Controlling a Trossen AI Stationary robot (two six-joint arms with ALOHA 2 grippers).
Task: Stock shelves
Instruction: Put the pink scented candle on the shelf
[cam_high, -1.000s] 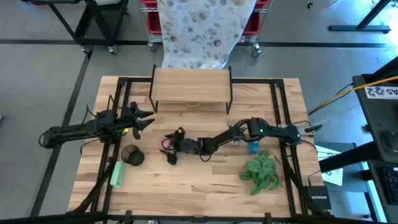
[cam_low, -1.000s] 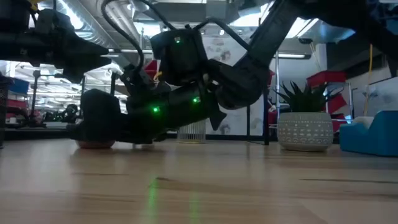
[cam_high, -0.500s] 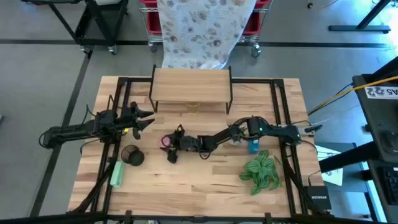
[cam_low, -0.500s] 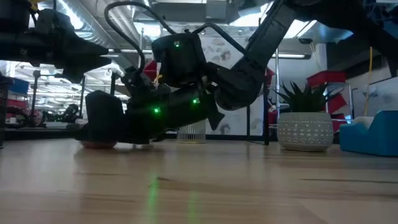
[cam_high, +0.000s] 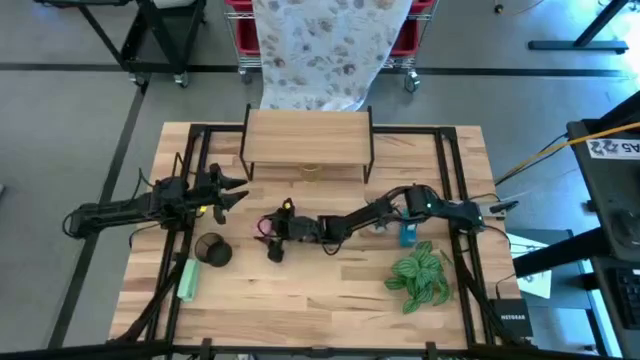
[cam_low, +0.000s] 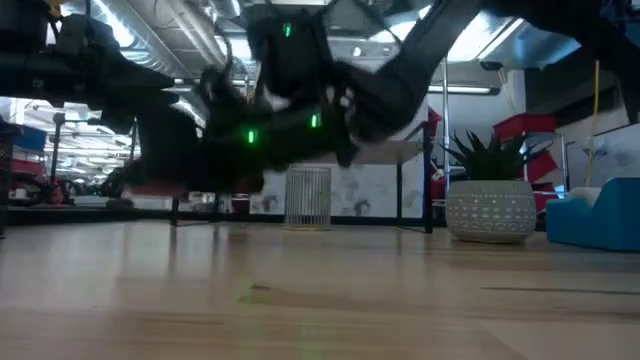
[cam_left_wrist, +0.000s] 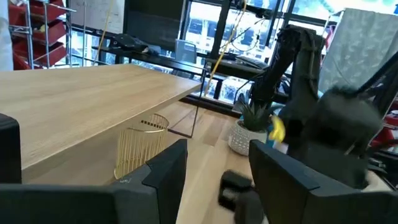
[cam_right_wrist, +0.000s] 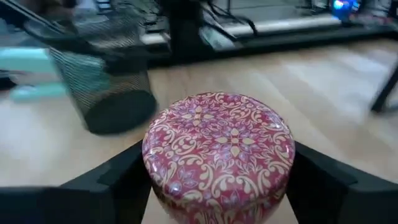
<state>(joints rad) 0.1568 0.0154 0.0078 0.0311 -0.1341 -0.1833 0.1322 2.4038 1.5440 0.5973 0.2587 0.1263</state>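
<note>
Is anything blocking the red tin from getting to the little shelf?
Nothing visible does. The right end effector holds the red tin lifted off the table, and bare tabletop lies between it and the shelves.

White lettering "NETGEAR" runs along a small black box (cam_high: 512, 318) at the table's near right corner

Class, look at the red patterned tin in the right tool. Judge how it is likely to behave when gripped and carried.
The red patterned tin looks rigid, so it probably won't deform in the right tool. Its round side may slip or twist between the flat fingers. Laid on its side it would likely roll; upright, its squat shape should stand steadily.
</note>
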